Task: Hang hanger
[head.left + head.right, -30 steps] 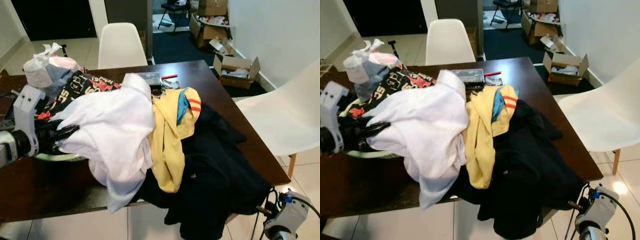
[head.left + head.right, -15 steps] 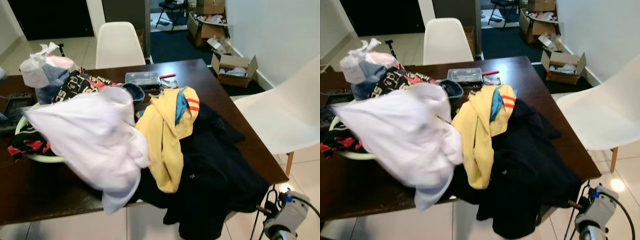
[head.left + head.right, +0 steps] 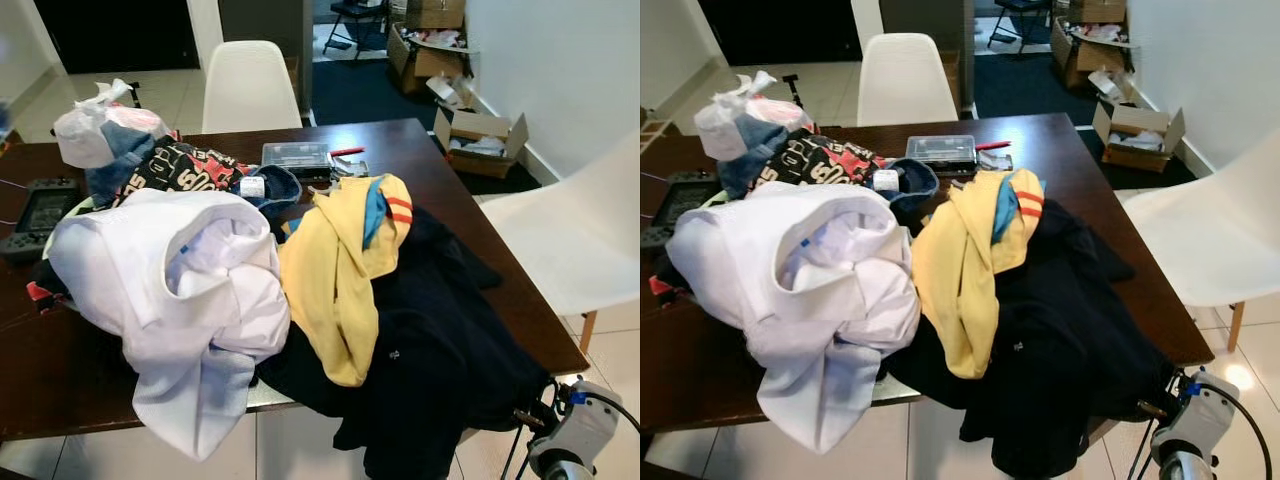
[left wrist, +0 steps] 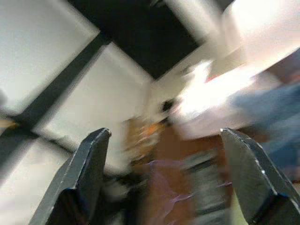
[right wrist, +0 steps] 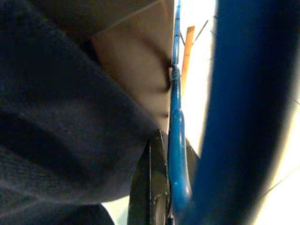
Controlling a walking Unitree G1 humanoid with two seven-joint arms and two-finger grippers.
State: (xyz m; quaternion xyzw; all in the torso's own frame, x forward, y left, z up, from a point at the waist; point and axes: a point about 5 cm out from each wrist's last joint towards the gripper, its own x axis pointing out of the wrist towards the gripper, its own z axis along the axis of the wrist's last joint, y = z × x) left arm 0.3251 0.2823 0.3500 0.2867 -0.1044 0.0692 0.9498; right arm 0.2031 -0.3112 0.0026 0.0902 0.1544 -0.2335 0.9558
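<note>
**Clothing heap on counter; blue hanger clamped in right tool**

The dark wooden counter [image 3: 470, 240] carries a pile of garments across most of the frame. At centre left lies a crumpled white shirt [image 3: 180, 300], its lower part draping over the near edge. Just beside it, at centre, a yellow garment [image 3: 335, 285] with blue lining and red stripes rests on top of a large black garment [image 3: 440, 350], which spills over the near right corner of the counter. Behind the white shirt is a black printed garment with red and white lettering [image 3: 185, 170], and in the upper left a white plastic bag [image 3: 95, 125] sits on blue fabric. A clear plastic box [image 3: 295, 153] stands at the far side, with a red pen [image 3: 345, 152] touching its right end. A dark handheld controller [image 3: 35, 210] lies at the left edge.

A white chair [image 3: 250, 88] stands behind the counter; a second white chair [image 3: 570, 235] stands at the right. Open cardboard boxes [image 3: 480, 140] sit on the floor along the wall, upper right.

The right arm hangs low at the lower right corner. In the right wrist view the right tool [image 5: 161, 187] is closed on a blue hanger [image 5: 177, 140], with dark cloth alongside.

In the blurred left wrist view the left tool [image 4: 168, 178] has its fingers [image 4: 86, 173] spread wide, gripping nothing.
</note>
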